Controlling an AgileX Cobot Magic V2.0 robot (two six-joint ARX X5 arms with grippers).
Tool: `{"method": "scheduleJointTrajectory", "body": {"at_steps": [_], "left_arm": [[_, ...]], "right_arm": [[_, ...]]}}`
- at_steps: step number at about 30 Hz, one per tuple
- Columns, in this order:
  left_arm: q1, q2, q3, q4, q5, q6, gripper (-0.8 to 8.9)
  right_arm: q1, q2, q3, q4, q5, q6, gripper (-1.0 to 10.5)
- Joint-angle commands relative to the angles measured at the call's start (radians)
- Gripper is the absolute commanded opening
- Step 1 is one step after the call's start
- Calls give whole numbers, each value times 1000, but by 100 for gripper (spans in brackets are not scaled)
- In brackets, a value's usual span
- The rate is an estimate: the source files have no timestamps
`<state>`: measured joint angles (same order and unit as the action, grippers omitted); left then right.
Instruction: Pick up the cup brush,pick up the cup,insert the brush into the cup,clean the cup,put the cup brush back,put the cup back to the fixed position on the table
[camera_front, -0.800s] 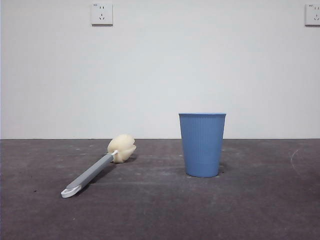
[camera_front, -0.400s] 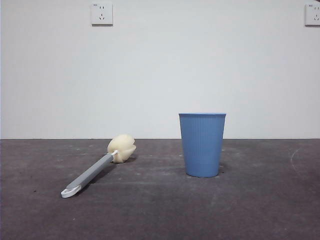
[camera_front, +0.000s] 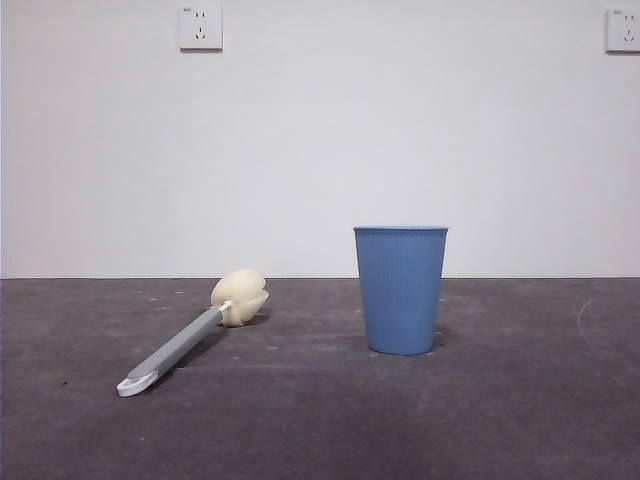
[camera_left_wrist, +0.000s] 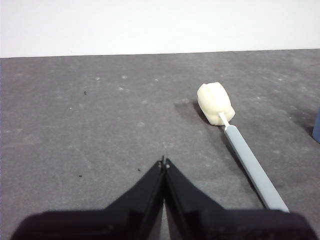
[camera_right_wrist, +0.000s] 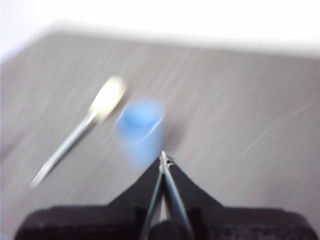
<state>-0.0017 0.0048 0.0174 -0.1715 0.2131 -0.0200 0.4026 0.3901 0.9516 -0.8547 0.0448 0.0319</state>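
The cup brush (camera_front: 185, 342) lies on the table (camera_front: 320, 420) at the left, its cream sponge head (camera_front: 240, 297) toward the wall and its white looped tip nearest the camera. The blue cup (camera_front: 400, 289) stands upright right of it. No arm shows in the front view. In the left wrist view my left gripper (camera_left_wrist: 163, 162) is shut and empty, above the table, beside the brush (camera_left_wrist: 240, 150). In the blurred right wrist view my right gripper (camera_right_wrist: 163, 156) is shut and empty, high above the cup (camera_right_wrist: 138, 127) and the brush (camera_right_wrist: 82, 130).
A white wall stands behind the table's far edge, with power sockets (camera_front: 200, 27) high at the left and at the right (camera_front: 622, 30).
The whole front picture has shifted slightly to the left. The brush and the cup keep their places on the table.
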Motion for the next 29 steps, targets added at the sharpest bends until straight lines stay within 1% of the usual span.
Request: {"method": "scheduleJointTrajectory", "body": {"at_steps": [1,5,7,14,16,19,29], "left_arm": [[2,-2,-14,6,-1,-6,-4],[2,-2,-14,6,-1,-6,-3],[2,-2,-14,6,-1,-6,-3],[2,-2,-14,6,-1,-6,-3],[2,-2,-14,6,-1,-6,-3],[2,-2,-14,5,-1,-6,-3],[2,-2,-14,6,-1,-6,-3]], "right_arm": [[-42,-49,-13,113,60,-37,1],[-92,-109,-97,250,140,-69,1],[-112,-146,-182,322,145,-72,1],[-155,-338,-606,659,135,-53,1],[-163,-381,-677,674,125,-43,1],[-172,-388,-745,678,111,-40,1],[-195,-388,-893,698,110,-17,1]]}}
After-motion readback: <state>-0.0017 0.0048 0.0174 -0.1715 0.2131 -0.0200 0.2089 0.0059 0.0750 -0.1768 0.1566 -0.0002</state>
